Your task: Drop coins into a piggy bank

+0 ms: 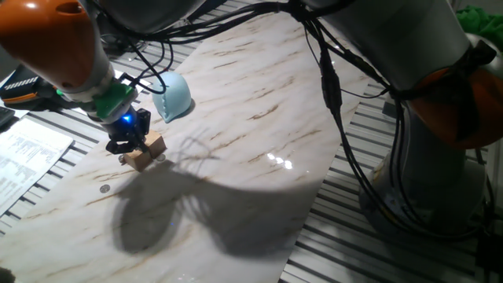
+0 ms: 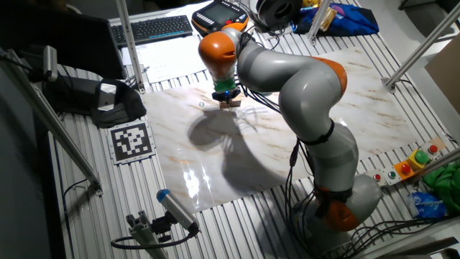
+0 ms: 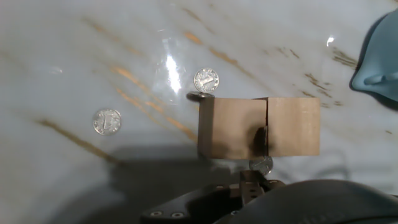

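Note:
Four coins show in the hand view: two just beyond the wooden cubes, one out to the left, and one at the cubes' near edge, right by my fingertip. Coins also show in both fixed views. The pale blue piggy bank stands behind the cubes and shows at the right edge of the hand view. My gripper hovers low over the cubes; only its near finger shows in the hand view. I cannot tell how far the jaws are apart.
Two tan wooden cubes sit side by side on the marble board, right under the gripper. Papers lie to the left of the board. Cables hang from the arm over the board.

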Tool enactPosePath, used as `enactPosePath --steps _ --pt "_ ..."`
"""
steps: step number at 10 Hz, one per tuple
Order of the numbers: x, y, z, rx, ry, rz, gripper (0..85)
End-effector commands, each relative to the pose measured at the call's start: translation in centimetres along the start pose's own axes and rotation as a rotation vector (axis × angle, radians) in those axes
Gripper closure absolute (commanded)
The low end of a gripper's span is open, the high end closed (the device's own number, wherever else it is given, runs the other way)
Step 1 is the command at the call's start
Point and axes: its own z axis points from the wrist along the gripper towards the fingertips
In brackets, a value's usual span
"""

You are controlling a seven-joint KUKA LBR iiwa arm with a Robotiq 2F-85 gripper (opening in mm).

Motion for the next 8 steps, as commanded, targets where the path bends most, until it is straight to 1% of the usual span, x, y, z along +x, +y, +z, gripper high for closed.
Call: enactPosePath --steps 1,3,5,6,7,8 --pt "-0.05 -0.09 0.01 -0.002 0.000 -0.004 85.0" --pt "0.13 -0.21 -0.26 -0.001 0.003 -0.007 85.0" --pt "0.39 -0.28 -0.62 -0.007 0.006 -0.010 85.0" --pt "0.26 -0.24 -0.46 -0.013 -0.003 -0.009 85.0" --pt "0.26 -0.25 -0.47 -0.011 -0.008 -0.010 85.0" --pt "0.30 -0.28 -0.53 0.002 -0.006 -0.016 85.0"
